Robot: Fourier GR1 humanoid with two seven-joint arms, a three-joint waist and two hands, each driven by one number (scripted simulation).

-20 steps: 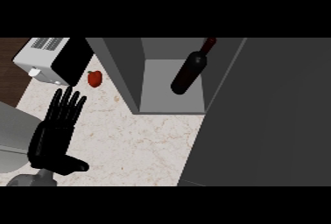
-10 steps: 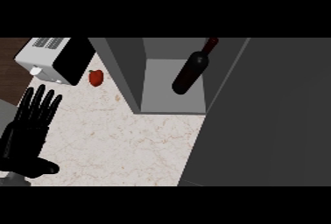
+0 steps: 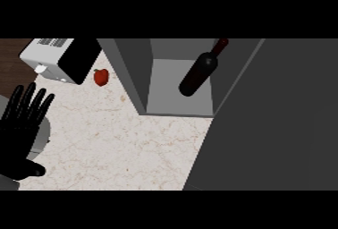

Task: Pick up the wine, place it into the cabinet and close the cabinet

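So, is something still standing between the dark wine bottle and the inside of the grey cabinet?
Nothing visible does. The dark wine bottle already stands inside the open grey cabinet. The big grey door is not yet closed. The left hand rests open at the left edge.

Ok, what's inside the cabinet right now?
The wine bottle stands inside the open cabinet. Nothing else shows in there, and the grey door stands open.

No text readable — the wine bottle (image 3: pixel 198 74) label seems blank
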